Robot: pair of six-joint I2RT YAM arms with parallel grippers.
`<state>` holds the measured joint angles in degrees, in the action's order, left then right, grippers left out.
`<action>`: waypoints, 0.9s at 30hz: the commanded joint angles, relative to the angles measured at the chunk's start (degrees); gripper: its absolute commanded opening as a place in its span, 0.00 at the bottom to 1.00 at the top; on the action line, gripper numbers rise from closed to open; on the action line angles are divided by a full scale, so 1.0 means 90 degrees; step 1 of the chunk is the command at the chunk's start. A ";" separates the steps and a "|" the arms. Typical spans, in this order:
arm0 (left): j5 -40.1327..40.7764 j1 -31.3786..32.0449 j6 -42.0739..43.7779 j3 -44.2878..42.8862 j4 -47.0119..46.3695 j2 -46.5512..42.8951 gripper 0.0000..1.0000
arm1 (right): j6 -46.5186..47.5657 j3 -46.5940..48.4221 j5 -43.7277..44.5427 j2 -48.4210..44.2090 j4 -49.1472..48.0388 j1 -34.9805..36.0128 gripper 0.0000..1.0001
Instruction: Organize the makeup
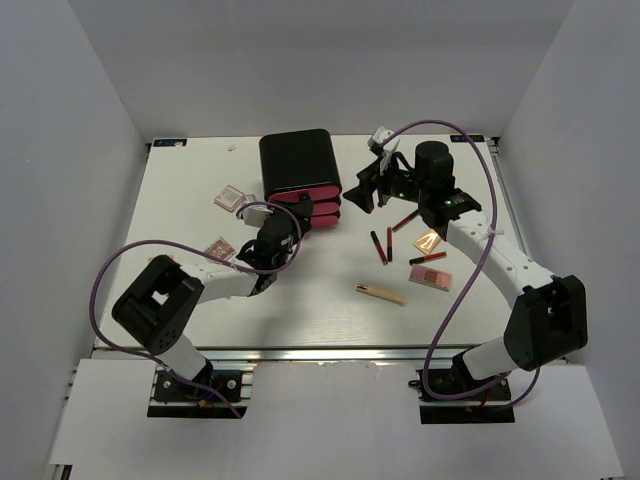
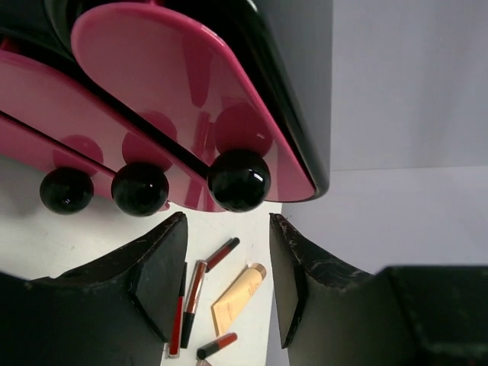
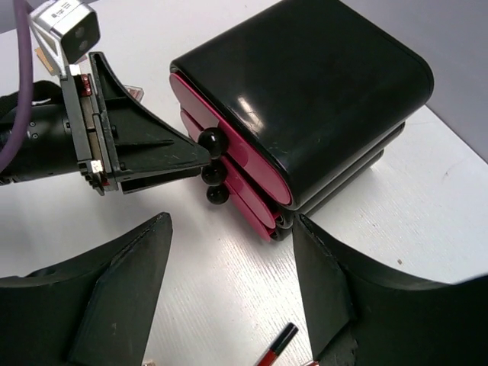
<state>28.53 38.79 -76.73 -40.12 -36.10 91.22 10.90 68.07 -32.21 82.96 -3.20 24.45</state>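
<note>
The black box with pink drawers (image 1: 298, 170) stands at the back middle. My left gripper (image 1: 288, 224) is open, its fingers either side of the top drawer's black knob (image 2: 239, 180), just short of it. My right gripper (image 1: 360, 196) is open and empty, hovering right of the box (image 3: 305, 84). Makeup lies on the table: two pinkish compacts (image 1: 231, 198) (image 1: 220, 248) on the left, dark-red lip sticks (image 1: 380, 245) (image 1: 404, 221) (image 1: 427, 258), a peach tube (image 1: 428, 240), a pink palette (image 1: 430, 278) and a gold-beige stick (image 1: 381, 293) on the right. The tube also shows in the left wrist view (image 2: 239, 297).
The three pink drawers (image 3: 229, 164) are stacked, each with a black knob; the lower two knobs (image 2: 140, 188) (image 2: 66, 190) sit below my left gripper's fingers. White walls enclose the table on three sides. One lip stick (image 3: 276, 347) lies just below my right gripper (image 3: 230, 221).
</note>
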 commanded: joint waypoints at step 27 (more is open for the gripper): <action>0.0043 -0.0491 -0.0068 -0.0513 -0.0481 0.0519 0.42 | 0.0410 -0.0210 0.0248 -0.0272 -0.0093 -0.0099 0.72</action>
<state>28.10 35.29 -77.54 -43.38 -39.20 95.64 13.87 66.48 -30.13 82.48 -3.03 23.90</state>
